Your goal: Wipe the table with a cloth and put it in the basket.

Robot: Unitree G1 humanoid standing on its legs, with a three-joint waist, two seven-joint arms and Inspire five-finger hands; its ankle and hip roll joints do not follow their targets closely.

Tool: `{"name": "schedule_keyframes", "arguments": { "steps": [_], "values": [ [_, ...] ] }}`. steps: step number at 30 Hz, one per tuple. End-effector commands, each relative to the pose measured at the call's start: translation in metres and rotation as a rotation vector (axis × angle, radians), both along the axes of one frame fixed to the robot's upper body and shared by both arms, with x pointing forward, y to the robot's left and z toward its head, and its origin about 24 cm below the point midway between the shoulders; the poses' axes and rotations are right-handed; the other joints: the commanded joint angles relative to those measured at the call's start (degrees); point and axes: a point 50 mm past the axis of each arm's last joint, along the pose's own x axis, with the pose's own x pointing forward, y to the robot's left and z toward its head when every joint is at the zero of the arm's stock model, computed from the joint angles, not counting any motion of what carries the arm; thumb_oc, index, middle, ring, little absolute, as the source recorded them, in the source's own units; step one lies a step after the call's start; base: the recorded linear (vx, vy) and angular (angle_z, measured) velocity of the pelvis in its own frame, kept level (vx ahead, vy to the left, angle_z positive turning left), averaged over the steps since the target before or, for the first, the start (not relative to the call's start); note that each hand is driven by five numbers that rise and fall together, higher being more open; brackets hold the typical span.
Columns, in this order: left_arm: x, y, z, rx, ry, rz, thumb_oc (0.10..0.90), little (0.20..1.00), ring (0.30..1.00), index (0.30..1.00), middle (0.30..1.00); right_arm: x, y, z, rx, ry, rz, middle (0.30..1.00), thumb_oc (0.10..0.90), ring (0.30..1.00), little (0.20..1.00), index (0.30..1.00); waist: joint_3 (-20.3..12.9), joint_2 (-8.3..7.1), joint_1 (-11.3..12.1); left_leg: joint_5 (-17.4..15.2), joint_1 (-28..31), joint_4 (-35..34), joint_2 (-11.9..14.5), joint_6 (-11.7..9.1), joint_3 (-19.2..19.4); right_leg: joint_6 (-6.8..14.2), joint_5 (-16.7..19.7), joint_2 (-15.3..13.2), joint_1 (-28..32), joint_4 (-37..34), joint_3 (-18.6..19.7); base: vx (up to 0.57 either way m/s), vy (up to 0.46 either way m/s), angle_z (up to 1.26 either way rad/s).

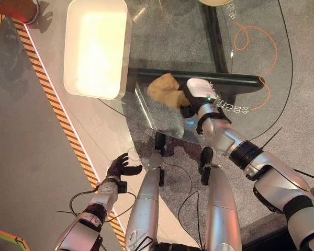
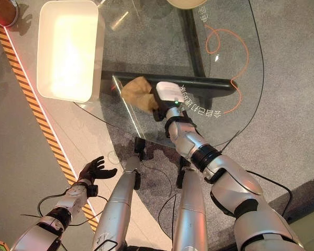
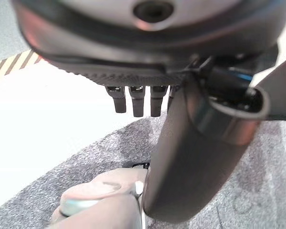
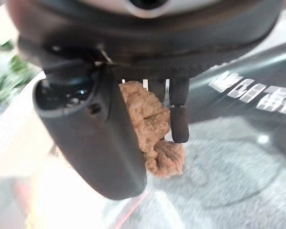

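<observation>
Cloth [image 1: 165,89], tan, bunched on the glass table [image 1: 251,47], gripped by right hand [image 1: 191,99]; white basket [image 1: 73,52] at ten o'clock; left hand [image 1: 120,166] spread wide, holding nothing.

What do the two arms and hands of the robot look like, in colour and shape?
Both arms are silver-grey, rounded shells with black bands at the joints. The left hand is dark, with slim fingers. The right hand is also dark and bears a white cover.

The left hand [image 3: 200,157] hangs with fingers [image 3: 137,101] loosely straight over grey carpet [image 3: 257,191] and perhaps pale floor [image 3: 47,129].
</observation>
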Motion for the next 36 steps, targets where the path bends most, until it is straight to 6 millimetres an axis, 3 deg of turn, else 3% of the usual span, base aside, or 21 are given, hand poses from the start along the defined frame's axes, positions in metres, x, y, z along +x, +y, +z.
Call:
{"name": "schedule_keyframes", "arguments": {
  "steps": [1,10,18,24,27,36],
  "values": [
    [0.003,-0.002,0.0,0.022,0.004,-0.011,0.8,0.9,0.9,0.9,0.9,-0.018,0.061,0.053,0.048,-0.185,0.307,0.3,0.1,0.3,0.2,0.3,-1.0,0.24,0.3,-9.6,1.0,8.9,-7.6,6.3,4.7,1.0,9.7,1.3,2.8,-16.0,-2.2,0.0,0.0,0.0],
    [0.006,-0.001,0.004,0.027,0.005,-0.014,0.8,0.9,0.9,0.9,0.9,-0.026,0.072,0.043,-0.033,-0.148,0.388,0.3,0.1,0.3,0.2,0.3,-1.0,0.09,0.4,-9.6,0.9,9.0,-7.8,6.3,4.5,1.2,9.9,1.1,2.7,-16.1,-2.3,0.0,-0.004,0.02],
    [0.008,0.001,0.005,0.024,0.006,-0.017,0.8,0.9,0.9,0.9,0.9,-0.019,0.06,0.046,-0.017,-0.202,0.3,0.3,0.1,0.3,0.2,0.3,-1.0,0.1,0.2,-9.4,0.9,8.9,-7.7,6.3,4.5,1.3,10.3,1.1,2.6,-16.1,-2.2,0.0,0.0,0.01],
    [0.006,0.005,0.004,0.024,0.011,-0.013,0.8,0.9,0.9,0.9,0.9,0.001,0.022,0.065,0.075,-0.336,0.085,0.3,0.1,0.3,0.2,0.3,-1.0,0.36,0.6,-9.5,1.0,9.0,-7.5,6.4,4.6,1.4,10.4,0.9,2.6,-15.8,-2.4,0.0,0.0,0.01],
    [0.003,0.009,0.001,0.027,0.015,-0.005,0.8,0.9,0.9,0.9,0.9,0.012,-0.016,0.083,0.19,-0.432,-0.092,0.3,0.1,0.3,0.2,0.3,-1.0,0.23,0.8,-9.6,0.7,9.3,-7.1,6.5,4.6,1.6,10.5,0.9,2.4,-15.5,-2.6,0.0,-0.005,0.05],
    [-0.002,0.017,0.0,0.029,0.016,0.02,0.8,0.9,0.9,0.9,0.9,0.014,-0.087,0.106,0.446,-0.583,-0.404,0.3,0.1,0.3,0.2,0.3,-1.0,-0.51,0.4,-10.5,0.0,10.0,-6.5,7.1,4.8,1.7,10.5,1.3,1.8,-14.9,-2.8,0.0,-0.002,0.0]
  ]
}}
